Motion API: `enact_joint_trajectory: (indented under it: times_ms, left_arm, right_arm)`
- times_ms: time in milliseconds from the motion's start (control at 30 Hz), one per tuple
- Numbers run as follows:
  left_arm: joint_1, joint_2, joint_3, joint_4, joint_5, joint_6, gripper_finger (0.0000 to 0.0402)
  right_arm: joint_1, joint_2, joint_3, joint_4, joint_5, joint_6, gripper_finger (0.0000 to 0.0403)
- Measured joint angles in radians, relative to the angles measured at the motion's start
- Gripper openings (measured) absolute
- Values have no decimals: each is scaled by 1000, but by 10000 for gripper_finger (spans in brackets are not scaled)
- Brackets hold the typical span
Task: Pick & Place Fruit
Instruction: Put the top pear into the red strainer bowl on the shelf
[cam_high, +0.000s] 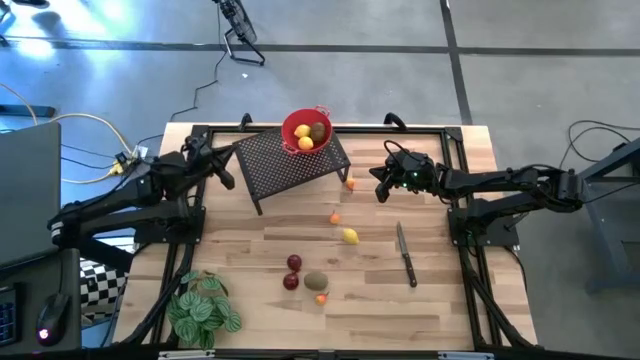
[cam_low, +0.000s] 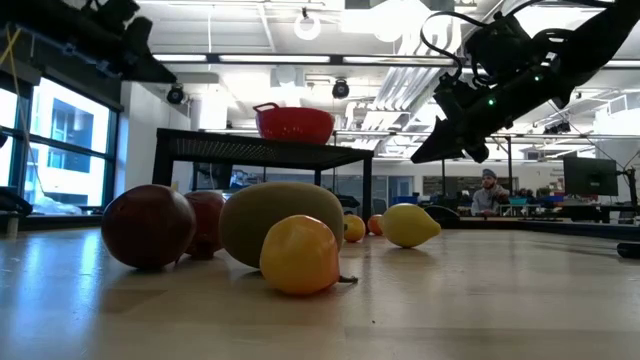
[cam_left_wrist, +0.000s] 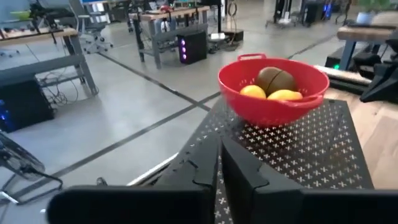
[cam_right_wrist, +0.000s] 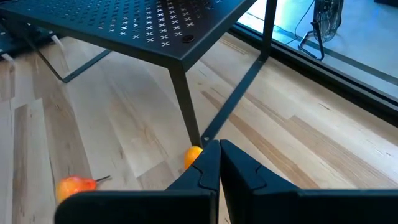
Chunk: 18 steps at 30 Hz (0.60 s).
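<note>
Fruit lies in two lots: three pieces, a brown oval and two yellow ones, sit in the red bowl (cam_high: 306, 129) on the black mesh stand (cam_high: 290, 160), and seven more are on the table (cam_high: 440, 290)

Left gripper (cam_high: 226, 178) hangs at the stand's left edge, fingers pressed together on nothing, pointing toward the bowl. Right gripper (cam_high: 382, 188) hovers just right of the stand, also pressed together and empty; its wrist view looks past the stand's leg at a small orange fruit (cam_right_wrist: 192, 155) close ahead and another orange fruit (cam_right_wrist: 74, 185) farther off

Outward from there, a lemon (cam_high: 350, 236) lies mid-table, then two dark red balls (cam_high: 292, 272), an olive oval (cam_high: 316, 281) and a third tiny orange one (cam_high: 320, 298) bunched near the front. A knife (cam_high: 405, 255) lies to the right, a leafy plant (cam_high: 203, 308) at the front left corner

My guess is these are light, hard, smooth pieces that will roll or squirt out of a pinch. Best taken across the widest middle, from straight above; ovals and the lemon across the short axis. The tiny orange ones leave little margin, so the jaws should centre well before closing. The one beside the stand leg looks awkward to reach
</note>
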Motion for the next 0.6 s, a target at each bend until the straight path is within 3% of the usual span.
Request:
enact_joint_trajectory:
  times_ms: [200, 600]
  left_arm:
    - [0, -114, -142, 151, 0, 42, 3]
    - [0, -277, -172, 84, 1, 61, 1]
  right_arm:
    - [9, 19, 0, -1, -31, 3, 2]
    - [101, 186, 140, -78, 56, 57, 2]
